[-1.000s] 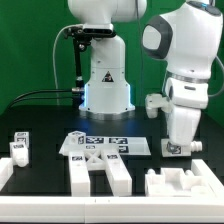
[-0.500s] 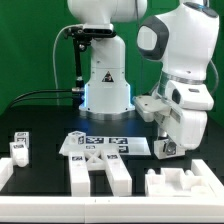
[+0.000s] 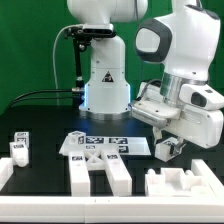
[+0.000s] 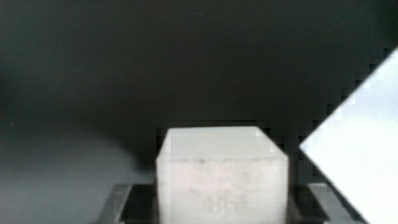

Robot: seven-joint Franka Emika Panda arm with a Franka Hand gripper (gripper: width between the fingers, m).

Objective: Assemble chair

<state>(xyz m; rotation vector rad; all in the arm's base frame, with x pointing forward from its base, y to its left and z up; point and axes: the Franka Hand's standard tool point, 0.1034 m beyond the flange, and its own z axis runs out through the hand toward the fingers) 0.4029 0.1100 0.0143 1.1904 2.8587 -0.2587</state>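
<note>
Gripper (image 3: 169, 149) at the frame's right is clamped on a white chair piece (image 4: 221, 172) — I see both tilted above the bench (image 3: 40, 132).

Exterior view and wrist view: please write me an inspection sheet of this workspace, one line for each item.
Surface: black table, marker board lying at its centre.
Job's things: small tagged piece on the exterior view's left, forked piece in front, blocky piece on the exterior view's right, all lying loose.
Clutter: nothing seen.
Gripper: gripper shut on a tagged block, held tilted.
Cables: black cables run behind the table towards the arm's base.
Surroundings: green backdrop.
</note>
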